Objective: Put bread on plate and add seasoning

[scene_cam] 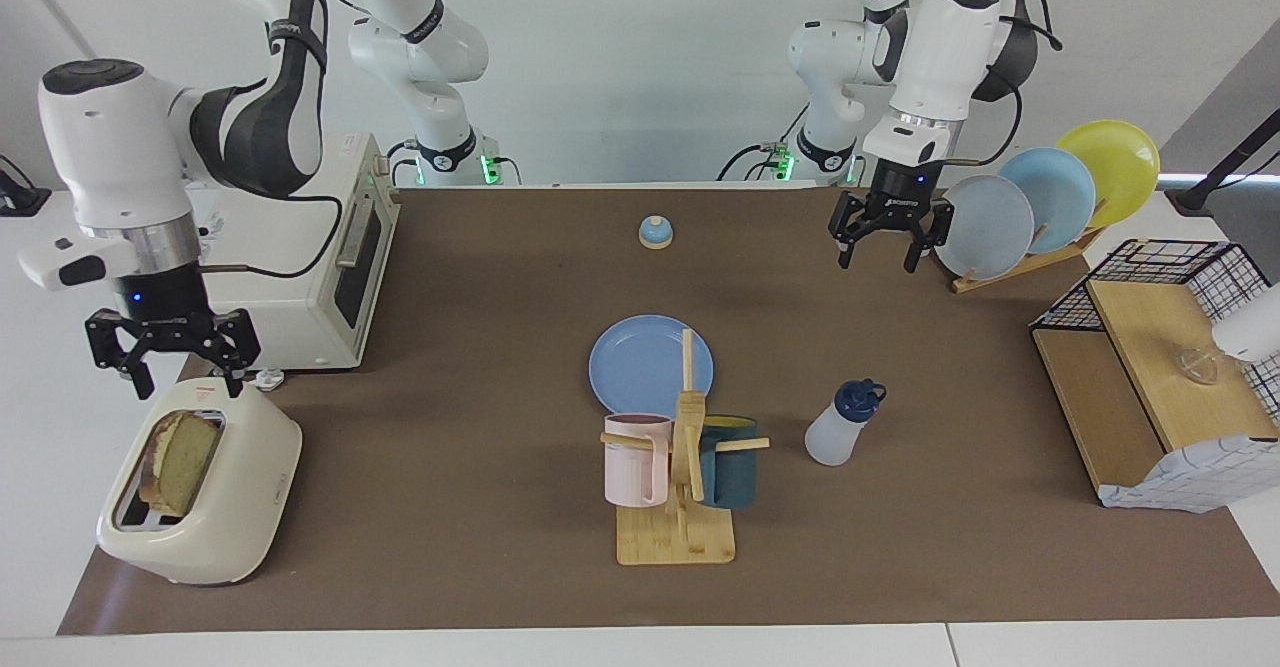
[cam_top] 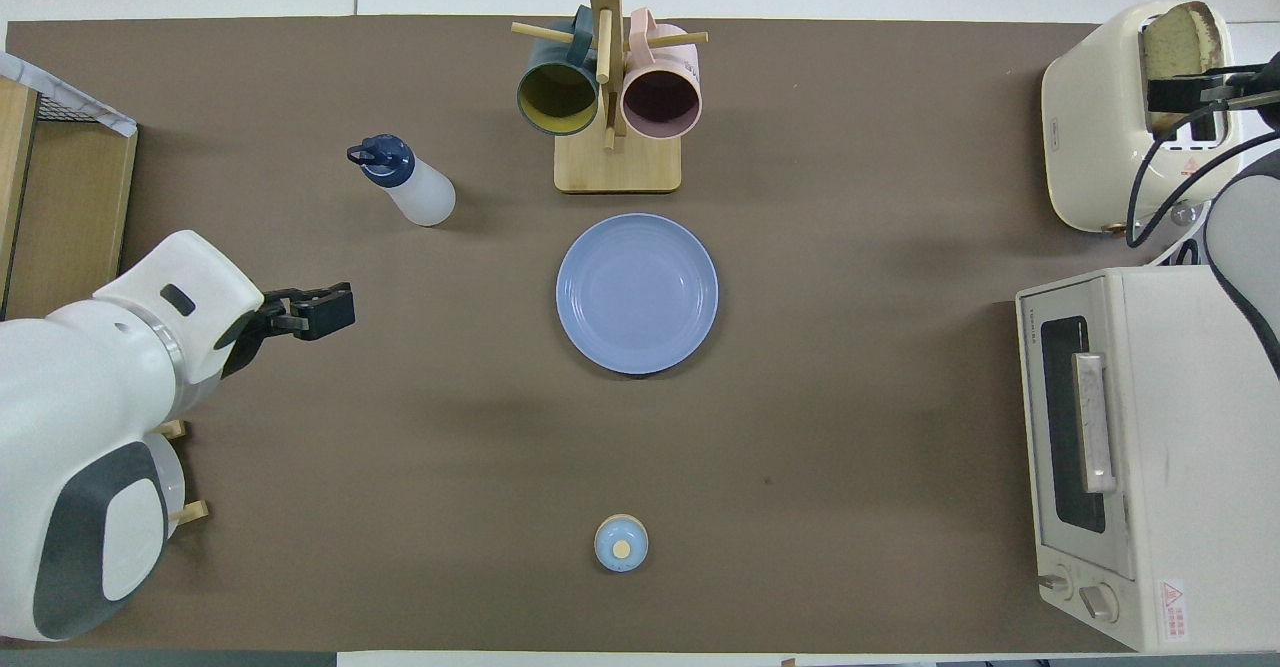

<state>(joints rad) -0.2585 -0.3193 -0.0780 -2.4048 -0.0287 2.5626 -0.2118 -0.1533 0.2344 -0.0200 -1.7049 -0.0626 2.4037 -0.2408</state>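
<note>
tan bread (scene_cam: 180, 462) in toaster (scene_cam: 215, 527), right pincer (scene_cam: 172, 379) spread above

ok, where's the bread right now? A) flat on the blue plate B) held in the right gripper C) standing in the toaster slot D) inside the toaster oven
C: the bread stands in the slot of the toaster, while the right gripper hangs open above it and the plate is bare.

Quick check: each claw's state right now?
Left claw: open, empty, over the mat.
Right claw: open, empty, over the toaster.
</note>
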